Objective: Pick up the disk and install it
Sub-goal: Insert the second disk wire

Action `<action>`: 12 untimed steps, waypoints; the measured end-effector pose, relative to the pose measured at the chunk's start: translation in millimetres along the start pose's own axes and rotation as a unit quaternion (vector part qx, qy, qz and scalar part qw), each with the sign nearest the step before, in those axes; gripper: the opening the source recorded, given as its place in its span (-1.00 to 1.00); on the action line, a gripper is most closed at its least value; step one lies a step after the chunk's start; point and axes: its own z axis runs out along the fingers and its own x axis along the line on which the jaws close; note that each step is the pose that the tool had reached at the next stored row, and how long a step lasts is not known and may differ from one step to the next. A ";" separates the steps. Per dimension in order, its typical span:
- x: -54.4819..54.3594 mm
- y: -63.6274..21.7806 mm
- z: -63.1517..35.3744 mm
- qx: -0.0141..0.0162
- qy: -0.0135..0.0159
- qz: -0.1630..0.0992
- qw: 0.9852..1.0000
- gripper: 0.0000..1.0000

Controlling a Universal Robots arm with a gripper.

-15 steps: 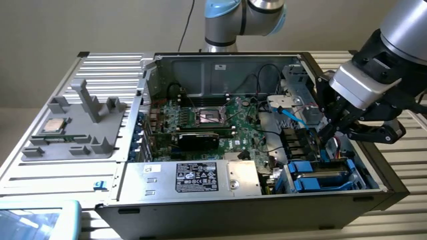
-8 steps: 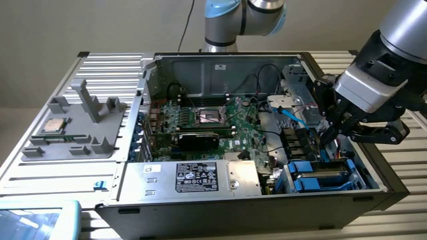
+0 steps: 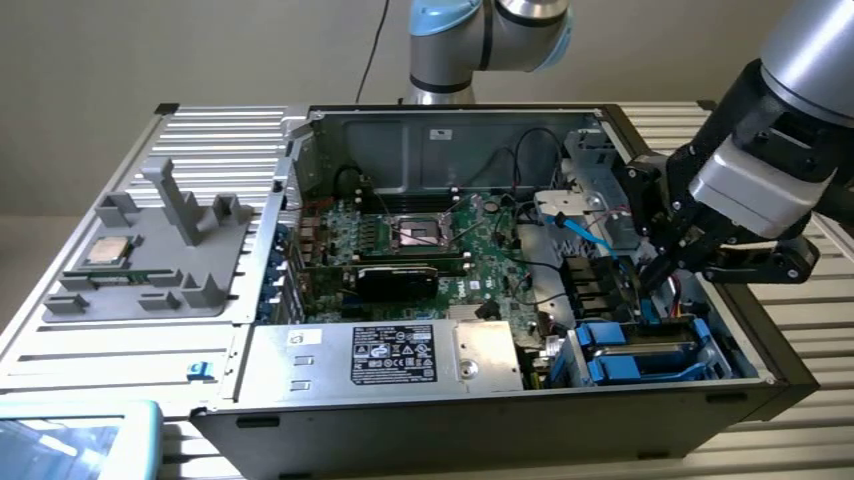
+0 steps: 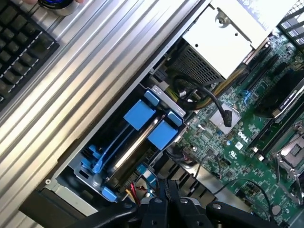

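The disk (image 4: 134,148) stands on edge in the drive bay at the front corner of the open computer case, a grey metal edge between bright blue carrier tabs (image 4: 139,114). In the exterior view, the blue carrier (image 3: 641,352) shows in the bay at the case's lower right. My gripper (image 3: 657,272) hangs just above that bay, over the case's right side. Its black fingers (image 4: 167,194) are pressed together with nothing between them, a short way from the disk and not touching it.
A silver power supply box with a black label (image 3: 400,355) sits beside the bay. The motherboard (image 3: 441,240) and loose cables, one blue (image 3: 582,226), fill the case. A grey fixture with a processor chip (image 3: 107,252) lies on the slatted table at the exterior view's left. A keyboard (image 4: 19,38) lies outside the case.
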 end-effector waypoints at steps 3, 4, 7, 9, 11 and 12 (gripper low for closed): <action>0.0 0.0 0.0 -0.003 -0.001 -0.028 1.000 -0.79; 0.0 0.0 0.0 -0.004 -0.002 -0.037 0.999 -0.79; 0.0 0.0 0.0 -0.007 -0.003 -0.063 0.998 -0.79; 0.0 0.0 0.0 -0.009 -0.004 -0.082 0.997 -0.79; 0.0 0.0 0.0 -0.011 -0.005 -0.100 0.995 -0.79; 0.0 0.0 0.0 -0.012 -0.006 -0.109 0.994 -0.79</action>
